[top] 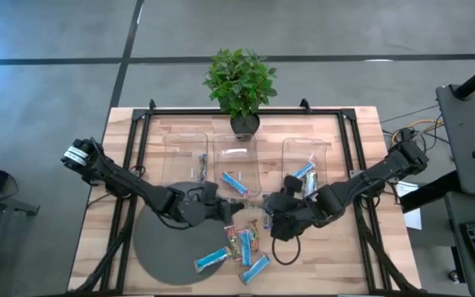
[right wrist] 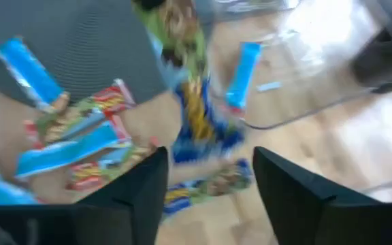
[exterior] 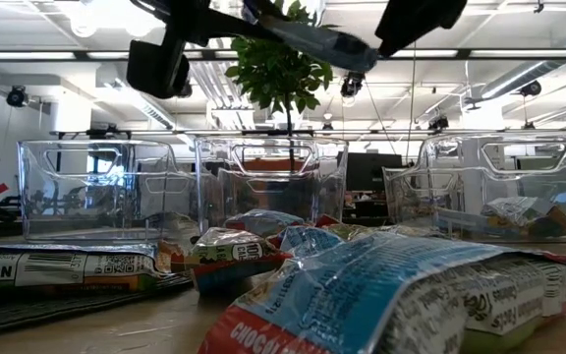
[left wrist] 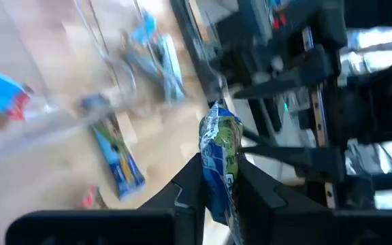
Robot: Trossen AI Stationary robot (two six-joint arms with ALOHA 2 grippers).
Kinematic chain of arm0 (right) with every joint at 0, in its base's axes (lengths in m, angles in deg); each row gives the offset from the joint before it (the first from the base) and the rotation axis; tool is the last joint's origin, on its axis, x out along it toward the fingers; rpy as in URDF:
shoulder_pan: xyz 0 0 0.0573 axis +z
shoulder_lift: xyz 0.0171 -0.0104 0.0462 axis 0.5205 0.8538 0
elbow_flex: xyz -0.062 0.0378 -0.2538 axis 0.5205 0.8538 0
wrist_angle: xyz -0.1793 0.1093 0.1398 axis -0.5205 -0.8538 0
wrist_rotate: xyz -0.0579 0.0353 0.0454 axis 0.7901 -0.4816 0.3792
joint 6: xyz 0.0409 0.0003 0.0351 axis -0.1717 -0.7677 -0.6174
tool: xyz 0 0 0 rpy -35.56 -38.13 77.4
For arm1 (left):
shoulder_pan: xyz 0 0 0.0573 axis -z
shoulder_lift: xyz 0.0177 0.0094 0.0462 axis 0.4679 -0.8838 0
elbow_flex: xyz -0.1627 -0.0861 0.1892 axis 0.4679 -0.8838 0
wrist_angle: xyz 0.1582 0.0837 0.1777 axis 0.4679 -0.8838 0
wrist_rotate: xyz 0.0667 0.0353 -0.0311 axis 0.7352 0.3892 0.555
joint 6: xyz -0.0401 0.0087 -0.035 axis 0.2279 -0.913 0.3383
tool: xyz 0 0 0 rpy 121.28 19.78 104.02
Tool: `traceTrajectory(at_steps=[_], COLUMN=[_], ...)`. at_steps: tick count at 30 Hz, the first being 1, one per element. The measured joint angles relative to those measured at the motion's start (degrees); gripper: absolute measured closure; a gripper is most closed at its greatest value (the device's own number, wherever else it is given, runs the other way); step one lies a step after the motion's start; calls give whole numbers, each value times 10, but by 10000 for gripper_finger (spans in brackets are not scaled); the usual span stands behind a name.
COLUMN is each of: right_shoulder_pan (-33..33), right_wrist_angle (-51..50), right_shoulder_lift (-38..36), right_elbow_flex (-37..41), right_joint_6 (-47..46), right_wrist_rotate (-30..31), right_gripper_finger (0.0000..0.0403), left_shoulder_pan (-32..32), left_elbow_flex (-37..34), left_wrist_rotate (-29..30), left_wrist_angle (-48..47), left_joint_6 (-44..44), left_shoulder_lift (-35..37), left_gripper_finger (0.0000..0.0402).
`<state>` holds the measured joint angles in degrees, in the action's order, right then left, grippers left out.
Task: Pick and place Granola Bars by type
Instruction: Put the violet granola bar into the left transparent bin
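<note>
My left gripper (top: 225,211) (left wrist: 220,170) hangs over the table's middle, shut on a multicoloured blue-green-white granola bar (left wrist: 220,146). In the low view this bar (exterior: 312,39) is high above the table. My right gripper (top: 275,221) (right wrist: 209,170) is close to the right of it, open, above a pile of granola bars (top: 242,243) that lie flat on the wood and on the edge of a dark round mat (top: 167,243). The pile (right wrist: 80,136) holds bright blue and multicoloured bars. A few bars lie in the clear trays. My left gripper pinches the multicoloured bar between its two fingers (left wrist: 189,184), across the wrapper's width. One end of the bar (left wrist: 220,122) sticks out beyond the fingertips. The bar is lifted clear of the table and touches nothing else.
Three clear trays stand in a row on the far half: the left tray (top: 186,153) with a multicoloured bar, the middle tray (top: 236,153) with a blue one, the right tray (top: 303,153) with blue ones. A potted plant (top: 239,82) stands at the far edge. The two grippers are close together.
</note>
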<state>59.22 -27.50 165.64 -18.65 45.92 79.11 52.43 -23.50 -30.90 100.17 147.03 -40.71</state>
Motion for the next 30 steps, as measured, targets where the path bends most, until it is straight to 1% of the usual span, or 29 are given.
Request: traceTrajectory(at_steps=[3,5,6,10,12,13,17,20,22,25,26,27,28,30], right_shoulder_pan=[14,25,27,29,28,28,28,22,16,9,7,5,3,1], right_wrist_angle=[-28,-45,-52,-93,-118,-130,-170,-181,-182,-184,-184,-184,-184,-184], right_shoulder_lift=[-10,-21,-26,-43,-48,-50,-50,-50,-50,-50,-50,-50,-50,-50], right_elbow_flex=[0,0,0,0,1,3,10,18,23,25,26,26,26,26], right_joint_6=[0,0,0,-14,-20,-20,-30,-36,-33,-27,-27,-25,-22,-13], right_wrist_rotate=[59,86,89,94,98,98,95,87,70,63,63,63,63,63], right_gripper_finger=[160,146,141,137,140,143,153,159,163,168,169,170,170,170], left_shoulder_pan=[4,9,12,32,41,42,33,21,9,-5,-6,-7,-6,-3], left_elbow_flex=[0,2,7,61,99,121,191,221,229,229,225,221,216,213], left_wrist_rotate=[58,118,151,285,332,344,348,324,283,177,145,121,109,105], left_wrist_angle=[-40,-84,-116,-294,-404,-458,-655,-787,-872,-998,-1026,-1033,-1027,-1014], left_joint_6=[-4,-4,-5,-24,-38,-34,55,118,163,222,238,248,246,237], left_shoulder_lift=[26,52,68,123,135,137,130,108,90,57,45,34,25,13], left_gripper_finger=[361,361,361,361,361,361,366,368,368,369,369,369,368,367])
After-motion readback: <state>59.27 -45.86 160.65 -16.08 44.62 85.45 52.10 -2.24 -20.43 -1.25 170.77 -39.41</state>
